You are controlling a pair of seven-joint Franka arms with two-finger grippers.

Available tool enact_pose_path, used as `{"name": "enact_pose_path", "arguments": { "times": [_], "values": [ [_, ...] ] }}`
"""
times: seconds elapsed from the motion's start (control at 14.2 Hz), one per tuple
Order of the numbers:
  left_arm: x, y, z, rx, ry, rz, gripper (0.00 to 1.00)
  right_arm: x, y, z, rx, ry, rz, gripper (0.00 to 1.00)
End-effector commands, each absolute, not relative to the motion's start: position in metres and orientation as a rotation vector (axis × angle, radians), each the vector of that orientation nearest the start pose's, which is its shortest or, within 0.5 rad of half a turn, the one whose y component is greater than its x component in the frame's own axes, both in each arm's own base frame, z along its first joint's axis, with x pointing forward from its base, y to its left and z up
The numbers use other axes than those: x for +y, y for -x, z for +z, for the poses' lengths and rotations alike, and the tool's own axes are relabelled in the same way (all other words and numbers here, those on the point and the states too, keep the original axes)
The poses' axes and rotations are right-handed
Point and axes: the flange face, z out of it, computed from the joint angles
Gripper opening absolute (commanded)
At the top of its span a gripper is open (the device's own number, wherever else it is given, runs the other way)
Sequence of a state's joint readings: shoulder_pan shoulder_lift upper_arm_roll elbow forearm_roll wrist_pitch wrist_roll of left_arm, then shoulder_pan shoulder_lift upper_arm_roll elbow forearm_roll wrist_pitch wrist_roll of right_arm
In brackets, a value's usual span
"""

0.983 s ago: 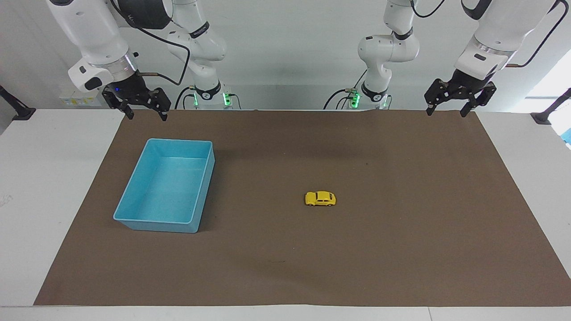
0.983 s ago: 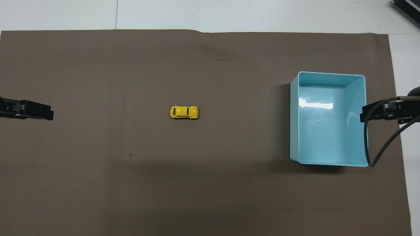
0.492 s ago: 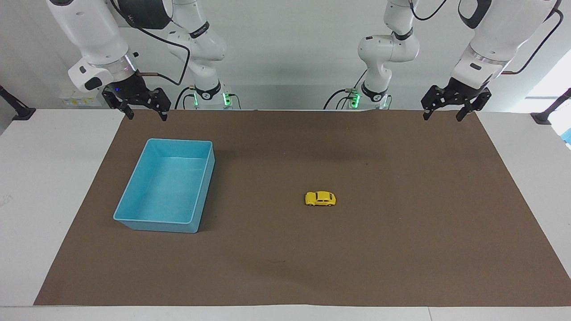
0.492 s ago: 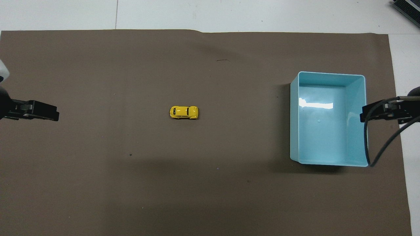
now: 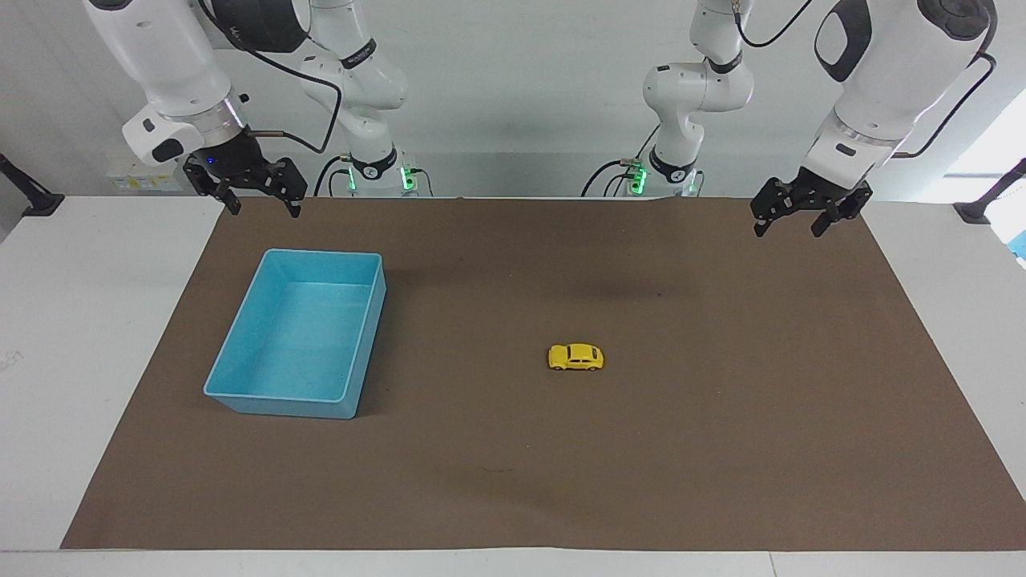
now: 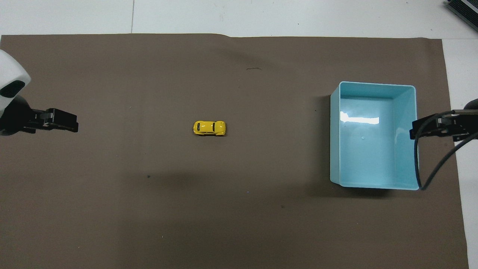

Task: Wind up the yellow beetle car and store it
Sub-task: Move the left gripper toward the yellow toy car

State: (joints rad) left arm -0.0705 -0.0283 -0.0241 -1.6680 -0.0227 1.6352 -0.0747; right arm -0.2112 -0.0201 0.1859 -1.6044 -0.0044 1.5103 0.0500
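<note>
Nearest us, our left claw point(image 5: 786, 220) and right claw point(image 5: 258, 200) hang wide and empty over the worktop's point(image 5: 48, 336) left and right ends, then the blue bin point(image 5: 248, 397) toward the right arm's end, the yellow car point(image 5: 575, 357) mid-worktop.

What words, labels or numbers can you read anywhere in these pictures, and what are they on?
Nothing can be read.
Black band on the right arm: lettering too small to read.
Yellow beetle car: no marking visible.
Light-blue bin: no label visible.
Brown mat: no print.
</note>
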Motion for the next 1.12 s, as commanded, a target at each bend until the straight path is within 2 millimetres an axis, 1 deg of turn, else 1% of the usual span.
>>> {"name": "enact_pose_path", "arguments": {
  "times": [0.0,0.21,0.28,0.84,0.98,1.05],
  "values": [
    [-0.062,-0.549,0.592,-0.112,3.174,-0.036,1.00,-0.015,-0.543,0.617,0.104,3.141,0.128,1.00],
    [-0.065,-0.550,0.585,-0.235,3.168,-0.034,1.00,-0.015,-0.543,0.617,0.104,3.141,0.128,1.00],
    [-0.065,-0.549,0.581,-0.308,3.162,-0.018,1.00,-0.015,-0.543,0.617,0.104,3.141,0.128,1.00],
    [-0.068,-0.547,0.567,-0.944,3.045,0.027,1.00,-0.015,-0.543,0.617,0.104,3.141,0.128,1.00],
    [-0.075,-0.545,0.560,-1.091,2.994,0.040,1.00,-0.015,-0.543,0.617,0.104,3.141,0.128,1.00],
    [-0.077,-0.546,0.557,-1.217,2.956,0.056,1.00,-0.015,-0.543,0.617,0.104,3.141,0.128,1.00]
  ]
}}
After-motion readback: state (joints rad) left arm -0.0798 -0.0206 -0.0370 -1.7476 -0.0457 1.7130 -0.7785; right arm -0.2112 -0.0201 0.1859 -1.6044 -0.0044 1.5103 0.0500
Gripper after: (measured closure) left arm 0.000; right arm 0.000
